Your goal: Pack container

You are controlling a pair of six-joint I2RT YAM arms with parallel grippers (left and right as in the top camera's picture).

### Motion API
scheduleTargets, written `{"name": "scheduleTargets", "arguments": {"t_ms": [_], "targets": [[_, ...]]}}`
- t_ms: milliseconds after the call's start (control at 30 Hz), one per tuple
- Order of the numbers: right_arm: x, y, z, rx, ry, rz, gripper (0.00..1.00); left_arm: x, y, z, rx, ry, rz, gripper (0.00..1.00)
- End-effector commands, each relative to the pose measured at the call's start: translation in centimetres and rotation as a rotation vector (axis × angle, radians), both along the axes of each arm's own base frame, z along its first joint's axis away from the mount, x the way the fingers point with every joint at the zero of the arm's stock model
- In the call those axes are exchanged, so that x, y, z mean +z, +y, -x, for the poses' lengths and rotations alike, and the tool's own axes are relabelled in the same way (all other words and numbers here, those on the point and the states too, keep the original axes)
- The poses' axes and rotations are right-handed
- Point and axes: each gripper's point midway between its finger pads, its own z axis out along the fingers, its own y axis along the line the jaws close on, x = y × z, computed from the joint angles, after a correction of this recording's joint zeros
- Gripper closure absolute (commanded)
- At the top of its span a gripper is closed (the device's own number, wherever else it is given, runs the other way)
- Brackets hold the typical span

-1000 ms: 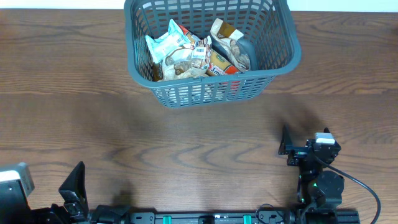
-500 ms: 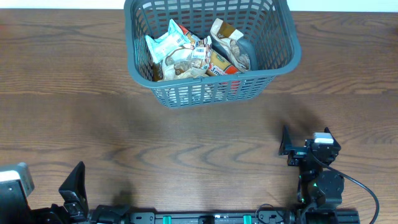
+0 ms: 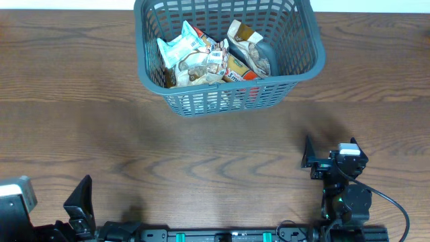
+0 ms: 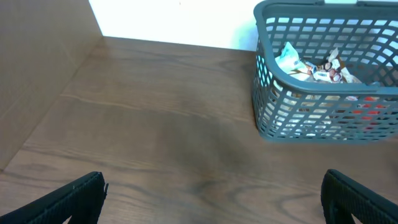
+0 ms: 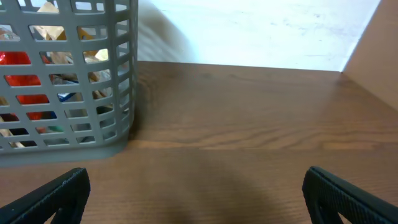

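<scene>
The container (image 3: 222, 101) sits at the top centre of the overhead view on the wooden table (image 3: 168, 154), with crumpled packets (image 3: 211, 59) heaped inside it. The left gripper (image 4: 214, 196) sits at the bottom left and the right gripper (image 5: 196, 186) at the bottom right, both well apart from the container. Each has its jaws spread wide, holding nothing.

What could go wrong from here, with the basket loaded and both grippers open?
1. The container sits near the far edge of the table; a nudge from an arm might shove it over.
2. The packets lie in a loose crumpled heap, some propped upright, so a bump could tip them.
3. The cable loops behind the right gripper and could snag on a reach.
</scene>
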Motion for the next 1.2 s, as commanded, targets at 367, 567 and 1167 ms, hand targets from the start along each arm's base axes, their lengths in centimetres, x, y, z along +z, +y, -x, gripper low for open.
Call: {"name": "scheduleTargets", "arguments": {"t_ms": [367,567,1167], "targets": [[0.0,0.0,0.0,-0.003,-0.003,0.015,0.01,6.3,-0.5,-5.5,0.037,-0.698,0.065,0.01],[0.0,0.0,0.0,-0.003,-0.003,0.015,0.01,1.2,-1.5,-10.3,-0.046,-0.806,0.068,0.01],[0.0,0.0,0.0,-0.003,-0.003,0.015,0.01,-14.0,-1.3,-13.5,-0.043,-0.755,0.024,0.01]]}}
